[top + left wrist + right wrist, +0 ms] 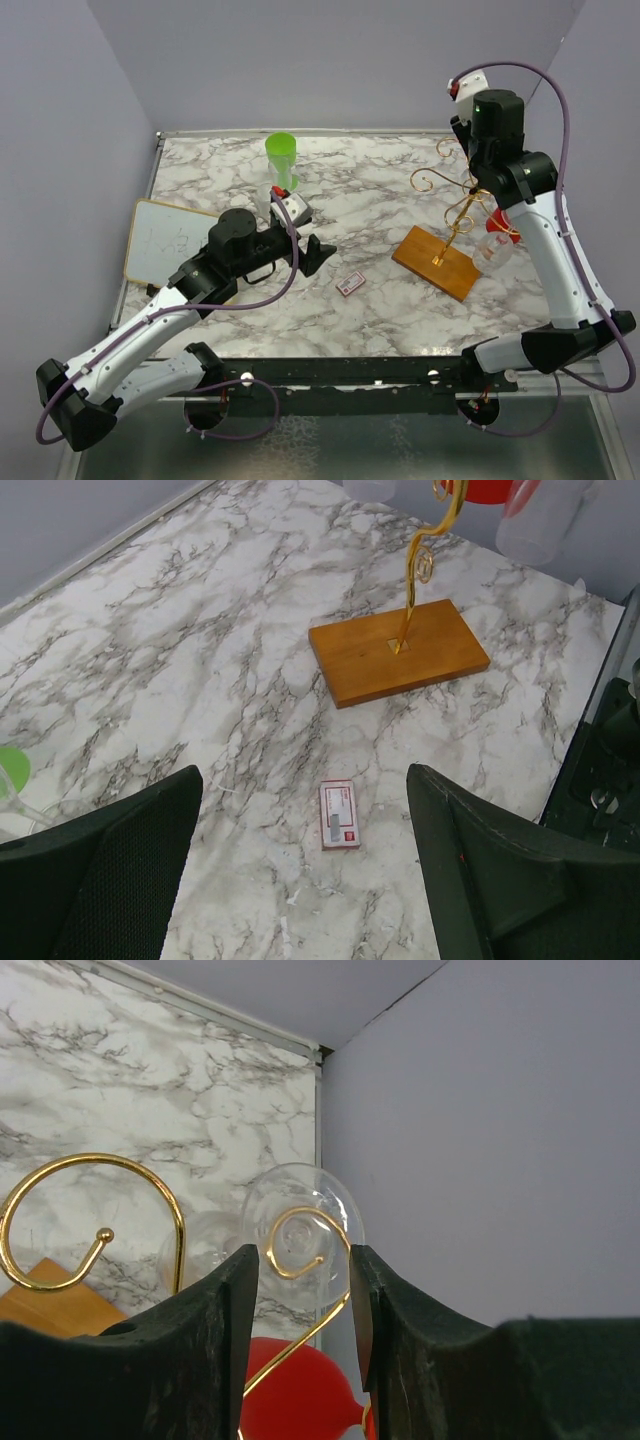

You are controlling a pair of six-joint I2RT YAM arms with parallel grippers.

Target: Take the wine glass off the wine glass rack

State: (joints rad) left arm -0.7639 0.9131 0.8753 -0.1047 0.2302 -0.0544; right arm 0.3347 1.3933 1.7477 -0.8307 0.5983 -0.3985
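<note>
Right gripper [303, 1260] short of the wine glass [300, 1198] foot on the wine glass rack [437, 262]; no grip yet.

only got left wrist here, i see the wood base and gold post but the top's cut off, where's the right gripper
Observer: The right gripper is up at the top of the wine glass rack, with the round clear wine glass hanging there still beyond its fingertips.
Operator: is it gripping
Observer: Not yet. The right wrist view shows the jaws partly apart with the glass beyond them, and a curl of the rack shows through the glass.
</note>
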